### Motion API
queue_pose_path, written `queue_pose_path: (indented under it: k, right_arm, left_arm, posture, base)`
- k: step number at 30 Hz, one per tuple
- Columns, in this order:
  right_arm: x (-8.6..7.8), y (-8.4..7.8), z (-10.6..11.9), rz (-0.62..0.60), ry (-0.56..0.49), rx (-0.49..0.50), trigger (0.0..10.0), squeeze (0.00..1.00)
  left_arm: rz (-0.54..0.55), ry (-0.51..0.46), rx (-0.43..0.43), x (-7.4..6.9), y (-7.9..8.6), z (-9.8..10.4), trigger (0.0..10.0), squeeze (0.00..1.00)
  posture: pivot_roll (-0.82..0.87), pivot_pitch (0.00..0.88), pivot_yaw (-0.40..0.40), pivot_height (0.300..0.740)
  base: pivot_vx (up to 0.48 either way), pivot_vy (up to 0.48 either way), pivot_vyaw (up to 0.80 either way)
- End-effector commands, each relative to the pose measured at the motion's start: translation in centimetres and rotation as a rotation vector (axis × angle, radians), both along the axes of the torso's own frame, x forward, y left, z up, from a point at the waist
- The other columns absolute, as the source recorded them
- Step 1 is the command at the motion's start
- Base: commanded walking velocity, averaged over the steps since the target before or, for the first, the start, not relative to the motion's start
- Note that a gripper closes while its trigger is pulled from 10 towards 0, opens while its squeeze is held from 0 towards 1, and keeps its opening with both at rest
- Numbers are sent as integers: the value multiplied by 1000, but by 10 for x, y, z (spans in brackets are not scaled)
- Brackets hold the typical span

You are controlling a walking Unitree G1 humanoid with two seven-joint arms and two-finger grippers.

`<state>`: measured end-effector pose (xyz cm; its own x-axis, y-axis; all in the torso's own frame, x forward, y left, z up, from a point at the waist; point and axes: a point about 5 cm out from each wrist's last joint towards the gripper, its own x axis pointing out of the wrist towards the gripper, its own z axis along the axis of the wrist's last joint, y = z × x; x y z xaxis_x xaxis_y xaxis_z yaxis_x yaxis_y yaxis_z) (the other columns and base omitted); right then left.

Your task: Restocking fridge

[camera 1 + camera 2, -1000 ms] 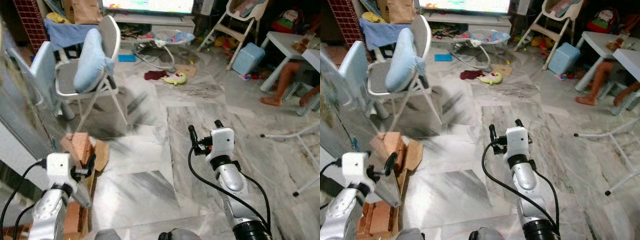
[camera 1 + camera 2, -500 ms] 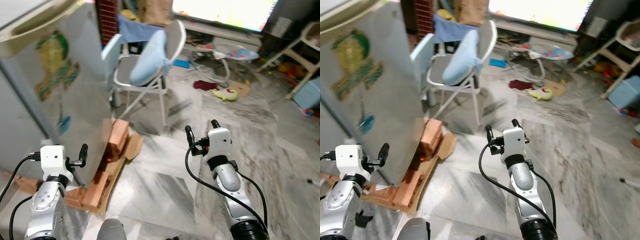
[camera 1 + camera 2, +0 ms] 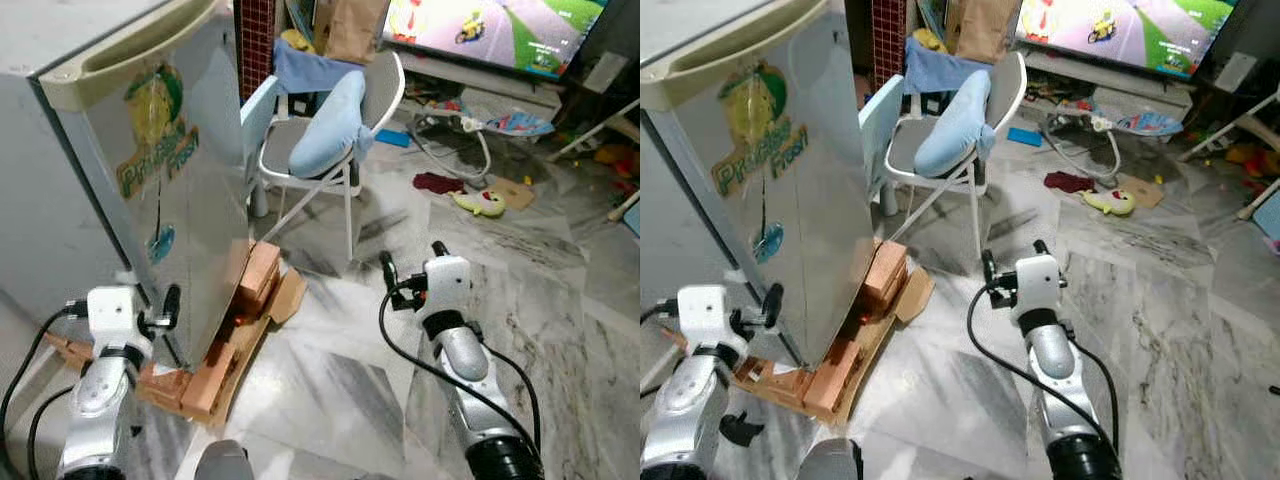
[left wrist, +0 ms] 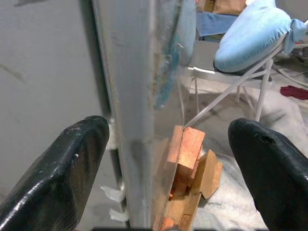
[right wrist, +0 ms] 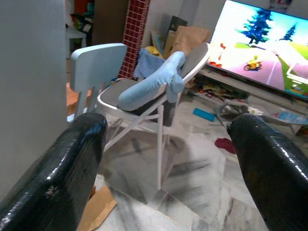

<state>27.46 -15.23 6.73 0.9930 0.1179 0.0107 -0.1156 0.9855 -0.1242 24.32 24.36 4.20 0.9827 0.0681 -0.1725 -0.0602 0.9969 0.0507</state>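
A small grey fridge [image 3: 150, 190] with a cream top handle and a green-and-yellow sticker stands at the left, door shut, raised on red bricks [image 3: 238, 318]. My left gripper [image 3: 170, 305] is held about halfway up the fridge's front corner. In the left wrist view its fingers [image 4: 62, 173] are spread wide, open, with the fridge's corner edge [image 4: 130, 120] between them and nothing held. My right gripper [image 3: 412, 256] is raised over the marble floor to the right of the fridge, open and holding nothing.
A white folding chair with a light-blue cushion [image 3: 330, 125] stands just behind the fridge's right side. A cardboard scrap [image 3: 290, 295] lies by the bricks. Farther back are a lit television [image 3: 500, 30], a baby bouncer [image 3: 490, 125] and scattered toys [image 3: 480, 203].
The camera has swung left and the fridge front has come fully into view. Both grippers stay open; the left one now sits closer to the fridge's corner.
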Motion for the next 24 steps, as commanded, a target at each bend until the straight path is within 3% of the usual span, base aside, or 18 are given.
queue_pose_path:
  k: [1,10,17,24]
  right_arm:
    - [4,0,3,-6,-11,1,10000,0]
    - [5,-1,2,-2,-7,-11,10000,0]
    - [5,0,0,0,-3,-7,10000,0]
    - [4,0,-1,-3,-1,-8,10000,0]
  left_arm:
    - [-22,13,10,1,0,-1,10000,0]
    - [-50,11,2,0,-7,-4,10000,0]
    - [-90,7,24,-4,-11,-4,10000,0]
    - [-49,-9,32,-3,-4,-2,10000,0]
  posture:
    - [60,0,-95,740]
    - [57,0,-97,740]
    - [64,0,-99,740]
    - [63,0,-103,740]
  base:
    - [0,480,0]
    - [0,460,0]
    - [0,0,0]
    - [0,0,0]
